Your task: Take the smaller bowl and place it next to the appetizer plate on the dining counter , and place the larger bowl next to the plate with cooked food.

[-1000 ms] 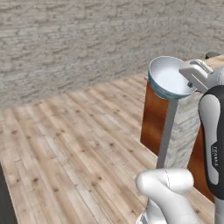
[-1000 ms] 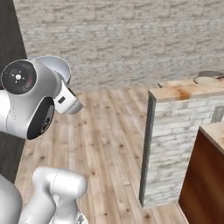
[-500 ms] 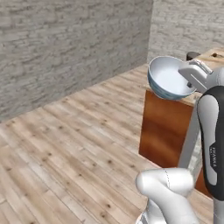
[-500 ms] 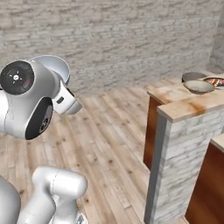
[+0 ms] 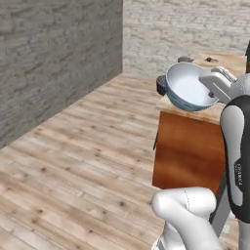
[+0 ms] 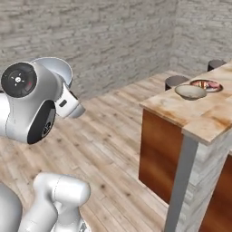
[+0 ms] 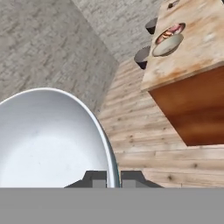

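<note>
The smaller bowl [image 5: 187,88], white inside and blue-patterned outside, hangs tilted in the air beside the end of the dining counter [image 5: 195,108]. My gripper [image 5: 212,81] is shut on its rim. In the hand view the bowl [image 7: 48,140] takes up the lower left, and its rim runs between the fingertips [image 7: 94,178] of the gripper [image 7: 113,178]. On the dining counter [image 7: 197,52] the larger bowl [image 7: 168,45] sits next to the plate with cooked food [image 7: 173,30]. Both also show in the right base view: the larger bowl [image 6: 190,92] and the plate [image 6: 206,85]. A small dark thing [image 7: 173,4] farther along the top is too small to identify.
Dark round stools [image 7: 143,57] [image 7: 151,25] stand on the far side of the counter. The counter's wood-brown front [image 5: 188,151] drops to a plank floor [image 5: 83,161]. Grey brick walls [image 5: 53,53] close the room to the left and behind.
The whole picture has swung as the base moved: the dining counter now lies nearer, with its bowl and plate in view. The smaller bowl stays held in my gripper.
</note>
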